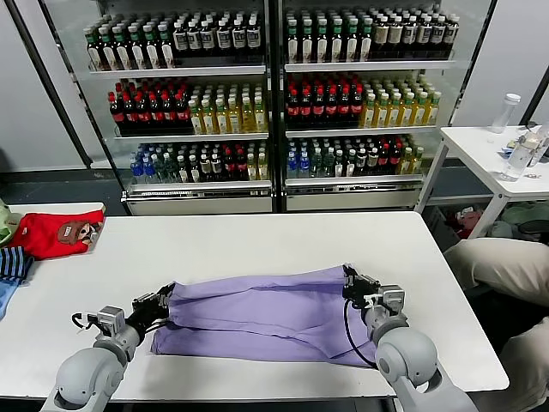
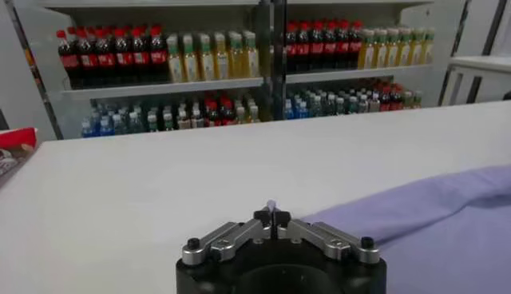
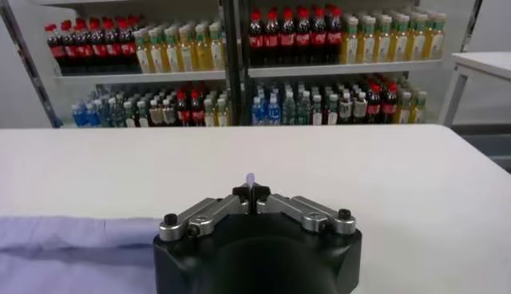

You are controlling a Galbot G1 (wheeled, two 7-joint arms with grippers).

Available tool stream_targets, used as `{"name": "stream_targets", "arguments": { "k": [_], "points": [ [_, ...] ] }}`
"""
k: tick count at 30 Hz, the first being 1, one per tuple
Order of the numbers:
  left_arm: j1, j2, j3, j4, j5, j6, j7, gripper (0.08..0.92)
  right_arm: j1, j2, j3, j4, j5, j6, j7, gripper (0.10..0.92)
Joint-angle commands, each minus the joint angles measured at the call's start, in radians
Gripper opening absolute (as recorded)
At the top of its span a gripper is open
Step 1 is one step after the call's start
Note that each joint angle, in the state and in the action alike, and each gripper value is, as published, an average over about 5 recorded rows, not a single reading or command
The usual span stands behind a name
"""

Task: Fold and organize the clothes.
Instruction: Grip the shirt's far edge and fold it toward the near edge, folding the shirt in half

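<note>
The lavender T-shirt (image 1: 266, 313) lies folded into a long band across the near half of the white table (image 1: 257, 240), plain side up, its print hidden. My left gripper (image 1: 165, 299) is shut on the shirt's left end; a sliver of purple cloth pokes out between its fingertips in the left wrist view (image 2: 271, 209), and the shirt (image 2: 431, 216) spreads off to one side. My right gripper (image 1: 349, 284) is shut on the shirt's far right corner; a purple tip shows between its fingertips in the right wrist view (image 3: 251, 185), with the shirt (image 3: 72, 248) beside it.
A red garment with a brown cartoon face (image 1: 56, 233) and a blue striped garment (image 1: 13, 262) lie at the table's left edge. Drink coolers (image 1: 274, 94) stand behind. A small white table with bottles (image 1: 506, 154) stands at the right, a seated person (image 1: 502, 266) near it.
</note>
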Motion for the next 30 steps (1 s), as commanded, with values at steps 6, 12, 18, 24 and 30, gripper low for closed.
{"name": "stream_targets", "arguments": {
  "k": [6, 12, 18, 24, 30],
  "points": [
    [0.024, 0.012, -0.014, -0.033, 0.01, 0.027, 0.011, 0.085, -0.052, -0.012, 0.01, 0.09, 0.032, -0.029, 0.019, 0.118],
    [0.004, 0.022, -0.033, -0.011, 0.004, 0.046, 0.052, 0.085, -0.055, -0.017, 0.016, 0.077, 0.03, -0.031, 0.021, 0.118],
    [-0.001, 0.026, -0.055, 0.025, 0.026, 0.072, 0.15, 0.085, -0.069, -0.022, 0.017, 0.064, 0.033, -0.032, 0.024, 0.118],
    [0.012, 0.027, -0.073, 0.012, 0.068, 0.116, 0.214, 0.085, -0.102, -0.027, 0.009, 0.069, 0.019, -0.029, 0.022, 0.118],
    [0.013, 0.025, -0.069, 0.006, 0.123, 0.126, 0.19, 0.12, -0.127, -0.031, 0.014, 0.089, -0.025, -0.029, 0.006, 0.168]
  ]
}}
